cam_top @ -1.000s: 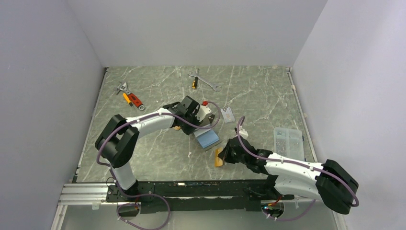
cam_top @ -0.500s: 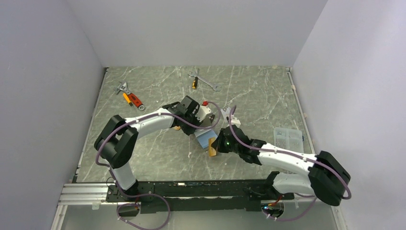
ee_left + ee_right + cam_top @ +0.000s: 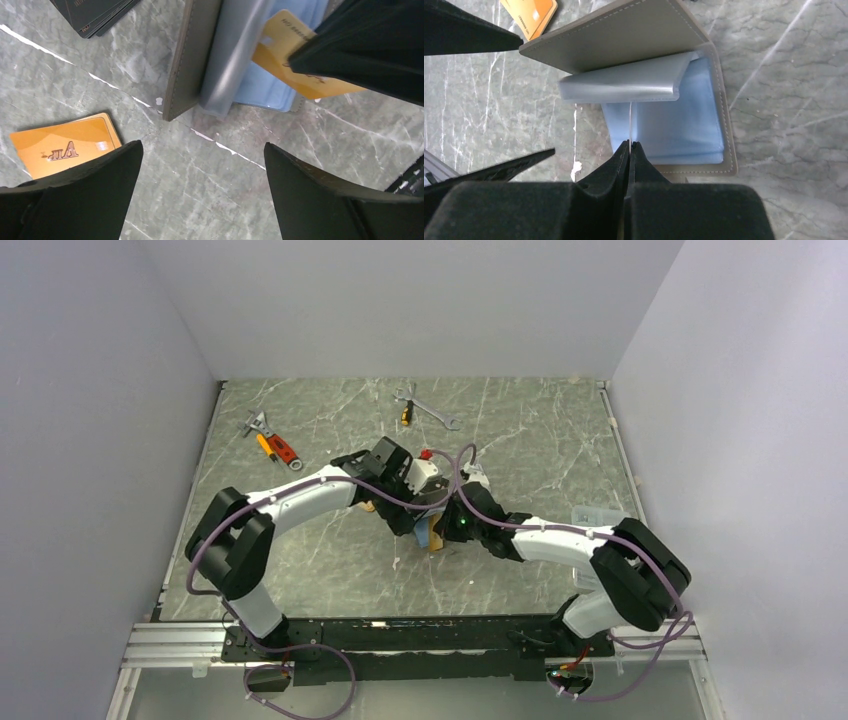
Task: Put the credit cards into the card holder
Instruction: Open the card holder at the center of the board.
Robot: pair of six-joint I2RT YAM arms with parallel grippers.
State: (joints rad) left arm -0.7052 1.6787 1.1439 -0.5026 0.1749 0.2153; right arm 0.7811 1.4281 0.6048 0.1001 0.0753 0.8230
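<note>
**Two grippers crowd the open card holder**

Two arms reach to the middle of the marble table (image 3: 200,195), their wrists almost touching. The card holder (image 3: 624,35) lies open there, its taupe cover lifted at a slant, a grey inner leaf curled over beneath it and the light blue pockets showing.

The right gripper (image 3: 629,145) is pinched tight on an orange card (image 3: 295,57), held on edge so that from its own wrist only a thin line shows. The card's front end lies over the blue inside, up against the grey leaf. I cannot tell whether it sits in a pocket.

The left gripper (image 3: 202,145) hangs just above the table beside the holder's cover, fingers spread wide, holding nothing. A second orange card (image 3: 65,150) lies flat by its left finger, and a small stack of black cards (image 3: 95,12) lies further out.
</note>
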